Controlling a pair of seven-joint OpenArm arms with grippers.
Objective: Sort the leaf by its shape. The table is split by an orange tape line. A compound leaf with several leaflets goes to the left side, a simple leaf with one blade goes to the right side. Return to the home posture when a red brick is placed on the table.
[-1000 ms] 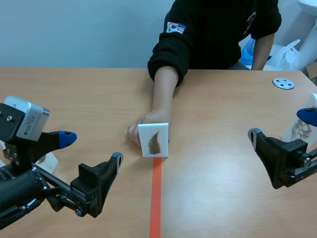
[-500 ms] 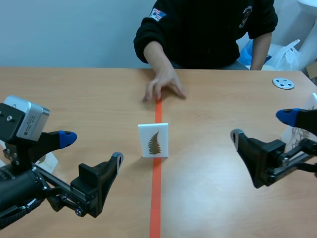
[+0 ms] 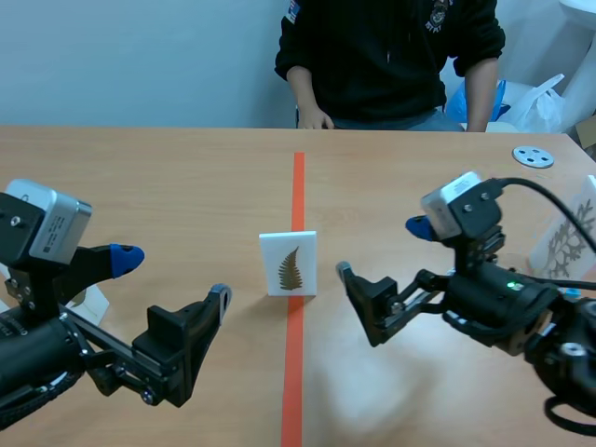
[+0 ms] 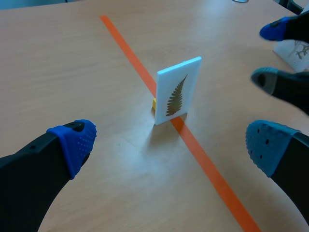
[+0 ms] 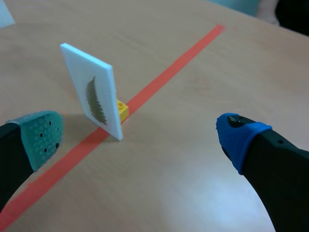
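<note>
A white card (image 3: 288, 264) printed with a brown fern leaf of several leaflets stands upright on the orange tape line (image 3: 294, 354). A small yellow brick (image 5: 122, 109) props it from behind. My left gripper (image 3: 172, 277) is open, low and to the card's left; in the left wrist view the card (image 4: 178, 89) stands ahead of the open left gripper (image 4: 171, 145). My right gripper (image 3: 382, 250) is open, just right of the card. In the right wrist view the card (image 5: 94, 94) stands ahead of the open right gripper (image 5: 141, 135), towards its grey-green pad (image 5: 43, 137).
A person (image 3: 391, 47) sits across the table, one hand (image 3: 315, 119) at the far edge. Another white leaf card (image 3: 566, 237) stands at the right edge, and a grey disc (image 3: 533, 156) lies at the far right. A white card (image 3: 90, 304) sits beside the left arm.
The person's hand let go of the card and drew back to the far edge. My right arm swung left, close to the card. The left arm stayed still.
</note>
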